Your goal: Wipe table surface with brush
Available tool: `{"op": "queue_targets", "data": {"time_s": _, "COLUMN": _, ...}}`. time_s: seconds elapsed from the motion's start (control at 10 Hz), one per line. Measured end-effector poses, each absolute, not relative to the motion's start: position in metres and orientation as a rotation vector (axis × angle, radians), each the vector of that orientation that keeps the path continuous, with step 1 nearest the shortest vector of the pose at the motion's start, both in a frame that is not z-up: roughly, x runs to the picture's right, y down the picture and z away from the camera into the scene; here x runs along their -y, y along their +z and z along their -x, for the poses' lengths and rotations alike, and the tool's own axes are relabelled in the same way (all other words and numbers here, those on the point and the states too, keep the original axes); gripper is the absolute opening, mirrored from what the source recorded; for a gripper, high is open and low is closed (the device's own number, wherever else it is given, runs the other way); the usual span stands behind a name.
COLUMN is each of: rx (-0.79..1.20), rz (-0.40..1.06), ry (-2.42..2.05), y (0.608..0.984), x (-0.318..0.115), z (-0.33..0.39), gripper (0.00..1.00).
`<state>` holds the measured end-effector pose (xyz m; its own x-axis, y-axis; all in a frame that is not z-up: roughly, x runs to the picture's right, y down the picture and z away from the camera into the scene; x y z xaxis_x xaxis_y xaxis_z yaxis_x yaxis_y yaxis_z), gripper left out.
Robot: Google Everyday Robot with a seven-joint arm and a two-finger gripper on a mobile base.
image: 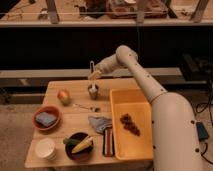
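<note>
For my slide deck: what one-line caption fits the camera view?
Gripper at the brush above a small cup on the wooden table.

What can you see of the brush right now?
The brush is a slim, pale, straight stick, roughly upright above the small grey cup near the far edge of the table. Its top pokes out above the gripper, which sits at its middle and hides that part. Its bristle head and lower end cannot be made out, nor whether it touches the cup.
</note>
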<state>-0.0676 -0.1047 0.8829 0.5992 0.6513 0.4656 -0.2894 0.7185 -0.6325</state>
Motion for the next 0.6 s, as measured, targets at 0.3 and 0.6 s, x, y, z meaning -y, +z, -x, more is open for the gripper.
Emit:
{"op": "queue_targets", "data": {"time_s": 0.3, "rx": 0.75, "rz": 0.541, "ry": 0.576, "y": 0.8864, "x": 0.1046, "z": 0.0704, "gripper": 0.08}}
{"op": "queue_targets", "data": {"time_s": 0.6, "rx": 0.75, "rz": 0.533, "ry": 0.573, "y": 0.8868, "x": 0.104, "z": 0.0681, "gripper": 0.0}}
